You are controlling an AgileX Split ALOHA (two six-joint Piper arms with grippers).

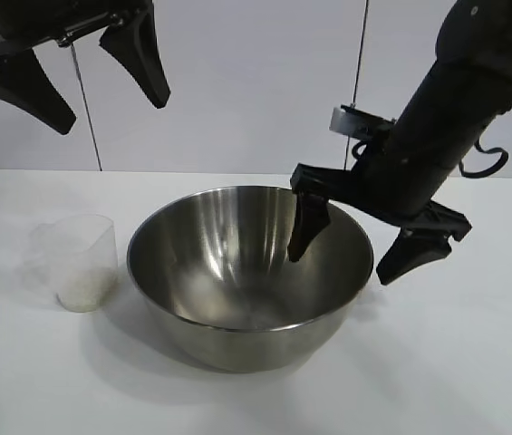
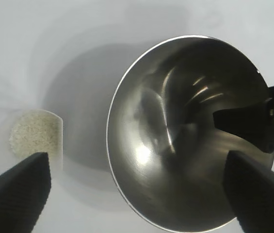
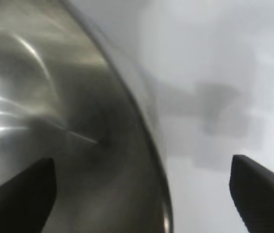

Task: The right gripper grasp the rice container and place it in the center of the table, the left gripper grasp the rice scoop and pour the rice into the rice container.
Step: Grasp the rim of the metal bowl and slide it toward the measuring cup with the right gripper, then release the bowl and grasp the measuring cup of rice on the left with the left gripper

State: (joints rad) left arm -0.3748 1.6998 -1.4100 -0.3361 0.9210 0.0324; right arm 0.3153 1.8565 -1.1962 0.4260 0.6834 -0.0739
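The big steel bowl (image 1: 237, 290) sits in the middle of the white bench (image 1: 455, 362) and takes up most of the room there. The right hand (image 1: 353, 250) stands spread over the bowl's right rim, one finger (image 1: 308, 227) down inside and the other outside, so that side is blocked. The small plastic cup (image 1: 79, 263) stands just beside the bowl on the left with a thin gap between them, and the left hand (image 1: 74, 68) hangs wide open high above it, with free air underneath.
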